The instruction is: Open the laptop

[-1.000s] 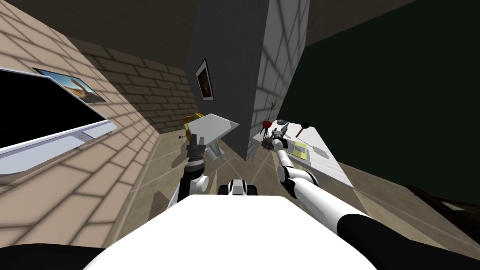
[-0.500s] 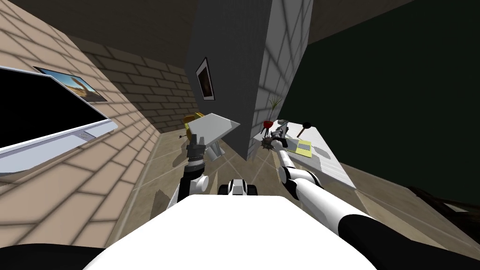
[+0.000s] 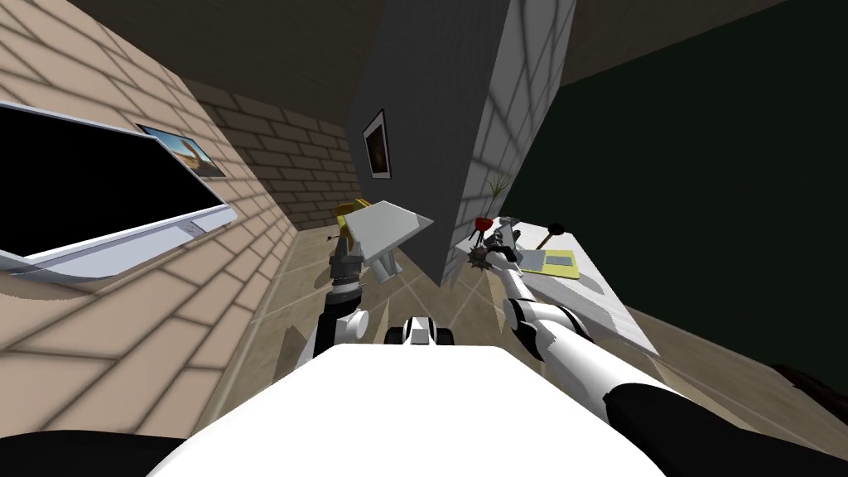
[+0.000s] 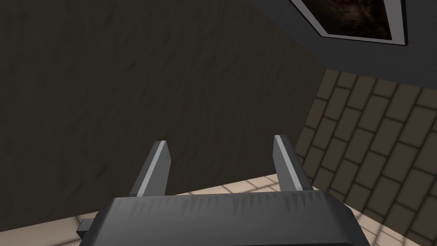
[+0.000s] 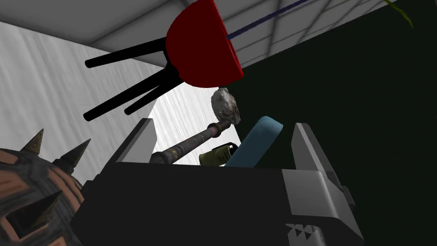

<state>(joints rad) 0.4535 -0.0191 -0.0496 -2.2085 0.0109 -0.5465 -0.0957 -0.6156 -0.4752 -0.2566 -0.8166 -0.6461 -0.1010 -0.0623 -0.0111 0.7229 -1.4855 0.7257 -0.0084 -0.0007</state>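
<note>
Hovering over the table's (image 3: 613,310) left corner, our right hand (image 5: 224,124) is spread open, empty; the laptop (image 3: 551,262) lies just to its right, well apart from our open left hand (image 4: 219,145).

a tan brick wall (image 3: 124,348) is running along the left, holding a silver-framed television (image 3: 132,248) showing black. a grey pillar (image 3: 422,124) is carrying a framed picture (image 3: 378,146). patchy light is falling on the tiled floor (image 3: 273,290), where a white table (image 3: 385,225) is standing.
</note>
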